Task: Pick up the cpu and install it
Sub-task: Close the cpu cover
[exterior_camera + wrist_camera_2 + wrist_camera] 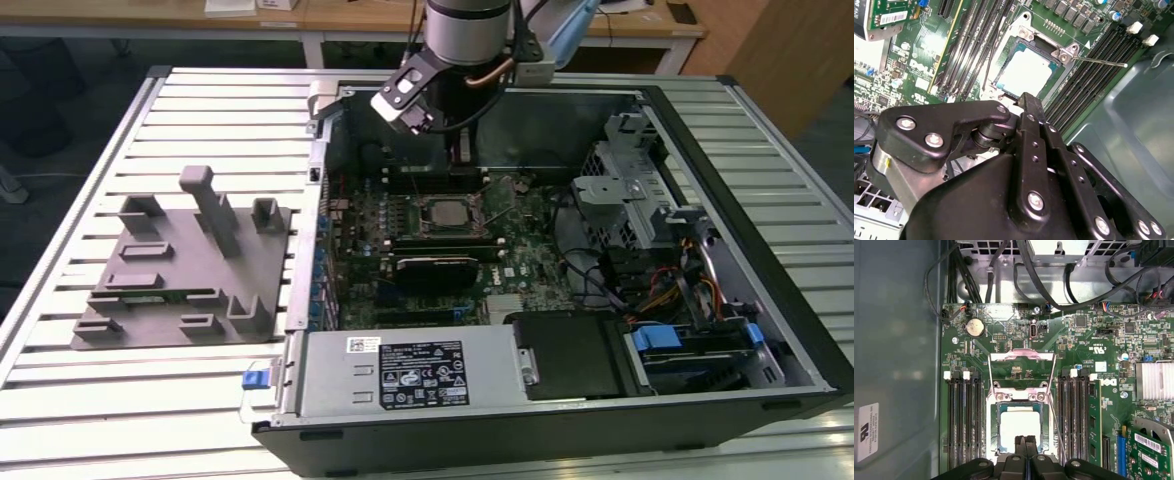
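- Your black linkage gripper (1025, 440) has its two narrow fingers pressed together with only a thin seam between them. You can see nothing clamped in that seam.
- In both wrist views the fingertips hang just over one edge of the cpu (1019, 429), the small flat square chip with the shiny silver top. You cannot tell whether they touch it.
- The cpu (1026, 75) lies flat inside the square black-framed socket (999, 415) on the green motherboard (1084, 345), level with the frame all round.
- The socket's silver metal hinged load plate (1021, 356) is flipped open and stands tilted up off the board beside the socket, so the chip's top is uncovered.
- A thin steel lever rod (1099, 62) juts out from one corner of the socket, above the board.
- Rows of long black memory slots (964, 420) run along both sides of the socket.
- In the exterior view the gripper (461, 150) reaches down into the open black computer case (534, 435), just behind the cpu (441, 212).
- The case lies on its side on a ribbed aluminium table (120, 400).
- On the exterior view's left, close beside the case, a gray plastic fixture plate with upright blocks (174, 290) sits on that table.
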Controlling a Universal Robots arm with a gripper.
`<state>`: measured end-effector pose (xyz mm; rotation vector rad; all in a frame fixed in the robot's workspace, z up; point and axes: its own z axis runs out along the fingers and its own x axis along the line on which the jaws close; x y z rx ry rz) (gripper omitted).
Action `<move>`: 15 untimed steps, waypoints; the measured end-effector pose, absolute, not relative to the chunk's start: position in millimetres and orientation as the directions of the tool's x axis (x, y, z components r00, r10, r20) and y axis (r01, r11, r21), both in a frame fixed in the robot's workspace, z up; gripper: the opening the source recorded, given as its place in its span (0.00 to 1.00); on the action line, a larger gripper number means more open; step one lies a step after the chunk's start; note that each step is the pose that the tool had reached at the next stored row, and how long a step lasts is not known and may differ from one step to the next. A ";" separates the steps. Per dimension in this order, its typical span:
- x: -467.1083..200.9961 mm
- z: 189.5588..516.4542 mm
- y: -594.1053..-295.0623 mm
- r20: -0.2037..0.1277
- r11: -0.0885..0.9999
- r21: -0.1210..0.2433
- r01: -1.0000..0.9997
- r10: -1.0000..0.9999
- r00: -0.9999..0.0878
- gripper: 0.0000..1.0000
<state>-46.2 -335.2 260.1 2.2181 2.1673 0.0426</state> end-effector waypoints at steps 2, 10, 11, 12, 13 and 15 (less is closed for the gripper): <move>-46.2 262.9 -335.2 -0.008 -0.023 0.048 0.999 1.000 0.023 0.11; -45.2 265.6 -335.2 -0.009 -0.023 0.048 0.999 1.000 0.023 0.11; -43.8 265.7 -335.2 -0.009 -0.023 0.048 0.999 1.000 0.023 0.11; -41.8 265.6 -335.2 -0.008 -0.023 0.048 0.999 1.000 0.023 0.11; -39.6 265.5 -335.2 -0.008 -0.023 0.048 0.999 1.000 0.023 0.11; -33.2 265.6 -335.2 -0.008 -0.023 0.048 0.999 1.000 0.023 0.11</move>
